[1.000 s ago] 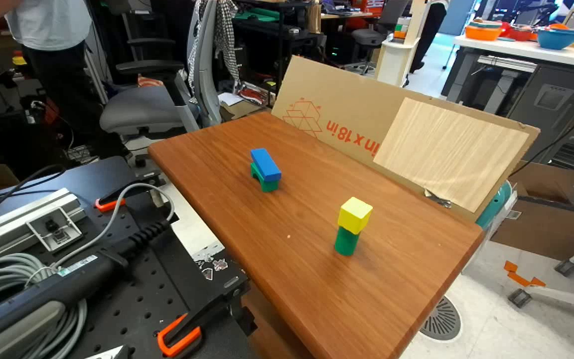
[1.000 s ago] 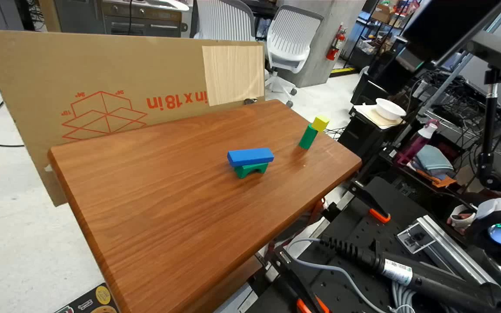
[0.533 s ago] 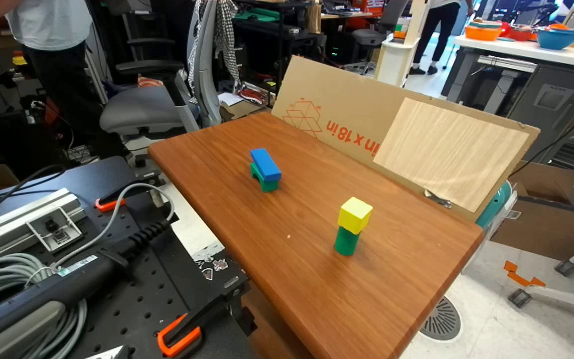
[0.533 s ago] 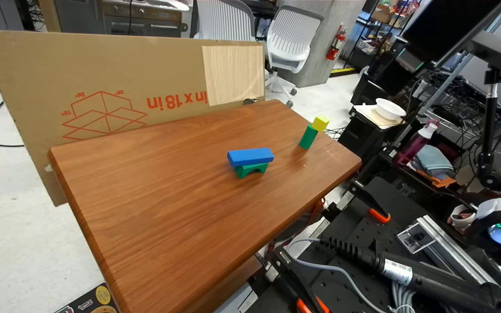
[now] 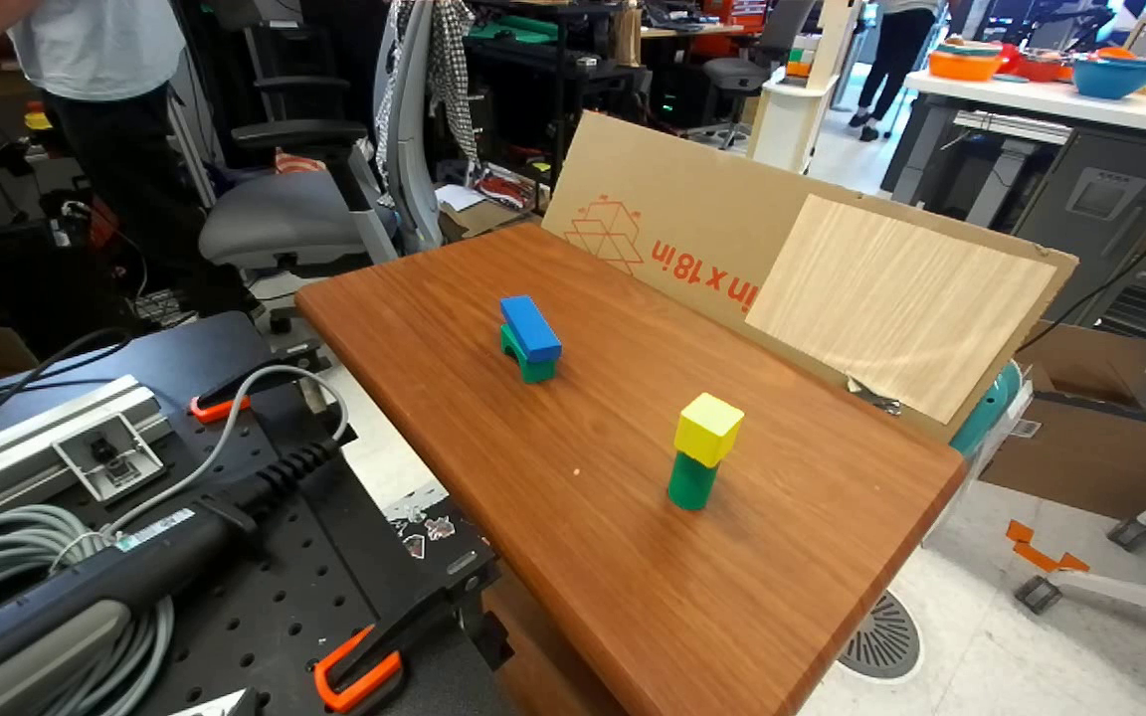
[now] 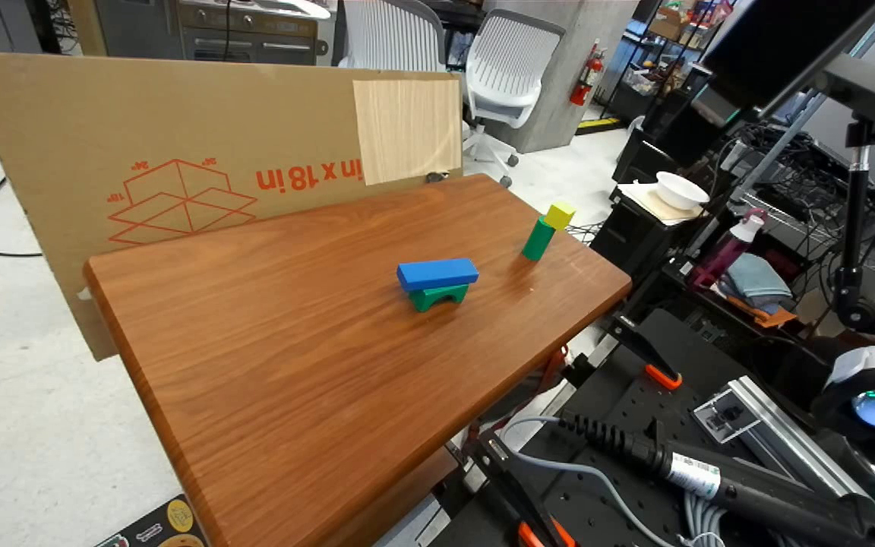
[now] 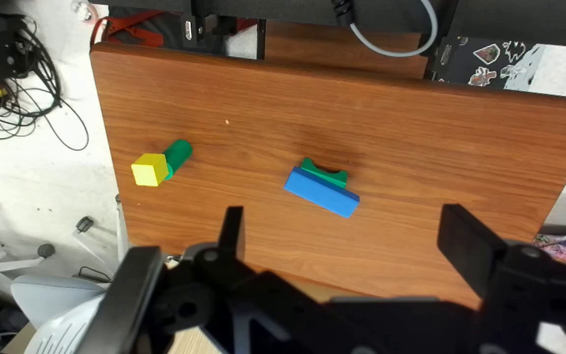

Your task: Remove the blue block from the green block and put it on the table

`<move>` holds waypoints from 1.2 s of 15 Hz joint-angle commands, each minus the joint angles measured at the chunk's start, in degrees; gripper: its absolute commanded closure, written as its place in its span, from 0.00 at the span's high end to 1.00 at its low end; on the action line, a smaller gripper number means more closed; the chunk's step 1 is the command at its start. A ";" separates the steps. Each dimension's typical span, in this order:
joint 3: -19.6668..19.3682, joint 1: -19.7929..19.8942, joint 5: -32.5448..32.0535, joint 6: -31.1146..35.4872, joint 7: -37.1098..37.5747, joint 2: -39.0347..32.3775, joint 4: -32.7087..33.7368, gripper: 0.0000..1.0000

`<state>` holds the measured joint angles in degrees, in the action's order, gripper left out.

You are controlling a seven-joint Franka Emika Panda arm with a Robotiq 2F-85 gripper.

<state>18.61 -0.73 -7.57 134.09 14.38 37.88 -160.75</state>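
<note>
The blue block [image 5: 531, 328] is a bright blue oblong lying flat on top of the green block [image 5: 538, 372], a small green arch. The pair also shows in an exterior view as the blue block [image 6: 437, 273] over the green block [image 6: 427, 298]. Both rest on the reddish-brown wooden table [image 6: 278, 365]. In the wrist view, my gripper [image 7: 343, 216] is open and empty, with fingers wide apart. The blue block [image 7: 321, 192] and the part-hidden green block [image 7: 324, 175] appear beyond the fingertips, below and apart from them. The gripper is out of the first exterior view but shows in the second.
A yellow cube [image 5: 707, 430] sits on an upright green cylinder [image 5: 692, 484] near one end of the table. A cardboard sheet [image 6: 179, 121] with a plywood piece [image 6: 409, 133] stands along one long edge. A black bench with orange-handled clamps [image 5: 359, 681] borders the opposite edge.
The blocks and the table have not moved in both exterior views. A person is walking in the far background. No arm motion shows.
</note>
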 commanded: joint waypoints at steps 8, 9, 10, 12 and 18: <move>-1.22 -1.16 -1.08 -0.21 0.79 -0.23 0.09 1.00; -1.22 -1.16 -1.08 -0.21 0.79 -0.23 0.09 1.00; -1.22 -1.16 -1.08 -0.21 0.79 -0.23 0.10 1.00; -1.22 -1.16 -1.08 -0.21 0.79 -0.23 0.09 1.00; -3.77 -0.30 -1.48 4.98 -2.99 -6.65 0.23 1.00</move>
<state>17.57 -0.76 -7.58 134.94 13.14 36.35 -160.62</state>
